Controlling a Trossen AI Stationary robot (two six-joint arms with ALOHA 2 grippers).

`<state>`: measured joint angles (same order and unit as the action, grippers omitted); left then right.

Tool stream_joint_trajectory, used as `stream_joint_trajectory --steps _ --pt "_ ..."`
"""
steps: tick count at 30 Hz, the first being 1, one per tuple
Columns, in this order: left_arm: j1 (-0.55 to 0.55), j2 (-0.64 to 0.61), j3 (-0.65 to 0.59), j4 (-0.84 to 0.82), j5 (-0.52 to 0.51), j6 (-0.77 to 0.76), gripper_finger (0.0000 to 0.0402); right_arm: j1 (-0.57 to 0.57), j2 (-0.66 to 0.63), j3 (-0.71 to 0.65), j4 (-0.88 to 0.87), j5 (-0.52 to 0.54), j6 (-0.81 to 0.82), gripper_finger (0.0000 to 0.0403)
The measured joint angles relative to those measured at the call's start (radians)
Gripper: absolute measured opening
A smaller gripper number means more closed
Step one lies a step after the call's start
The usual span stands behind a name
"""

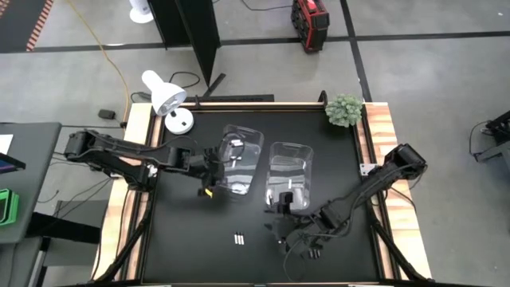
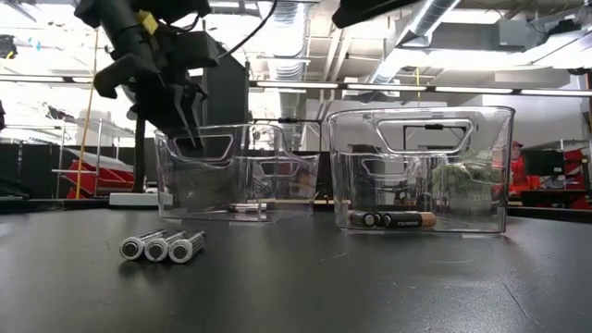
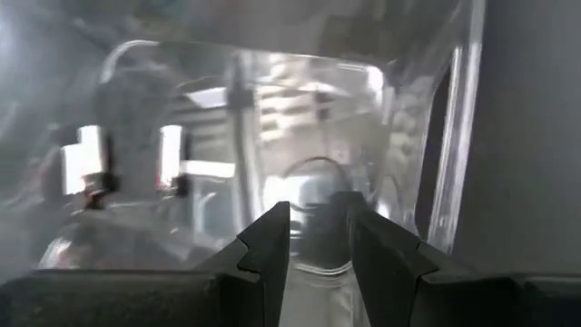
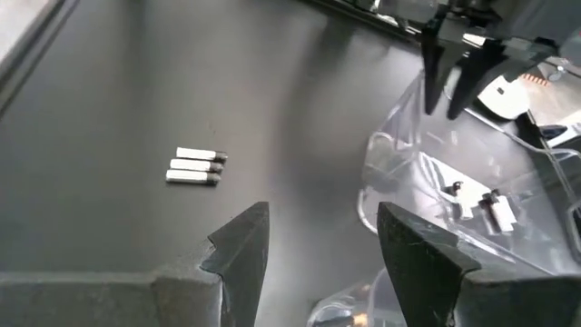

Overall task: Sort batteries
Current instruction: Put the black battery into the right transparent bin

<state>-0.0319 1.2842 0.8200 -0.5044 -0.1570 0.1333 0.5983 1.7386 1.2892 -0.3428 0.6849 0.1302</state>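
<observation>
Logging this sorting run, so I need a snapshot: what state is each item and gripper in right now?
Left gripper: over the left bin's rim, fingers a little apart, nothing seen held.
Right gripper: open, empty, high over the table.
Left bin: upright, white batteries inside.
Right bin: upright, dark batteries lying inside.
Three white batteries: loose on the table, side by side.

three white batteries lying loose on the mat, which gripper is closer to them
Right. The right gripper is open and hovers high, off to the right of the three white batteries. The left gripper is farther back, its fingers over the rim of the left clear bin.
</observation>
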Motion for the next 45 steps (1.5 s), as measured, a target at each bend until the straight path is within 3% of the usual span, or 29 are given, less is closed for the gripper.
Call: stream_joint_trajectory --steps 6,19,29,36,45 --pt "-0.002 0.009 0.000 0.022 0.126 -0.013 0.0107 -0.002 0.000 0.000 -0.001 0.000 -0.007 0.0223" --pt "-0.046 0.083 0.001 0.268 0.227 -0.120 0.0107 -0.012 0.000 0.000 0.000 0.000 -0.009 0.0223" --pt "-0.047 0.222 0.001 0.418 0.243 -0.163 0.0107 -0.013 0.000 0.000 -0.001 0.000 -0.019 0.0223" --pt "-0.047 0.242 0.003 0.526 0.244 -0.179 0.0107 -0.018 0.000 0.000 0.000 0.000 -0.018 0.0223" --pt "-0.047 0.223 0.082 0.504 0.130 -0.109 0.0107 -0.018 0.000 0.000 0.000 -0.002 -0.017 0.0223"
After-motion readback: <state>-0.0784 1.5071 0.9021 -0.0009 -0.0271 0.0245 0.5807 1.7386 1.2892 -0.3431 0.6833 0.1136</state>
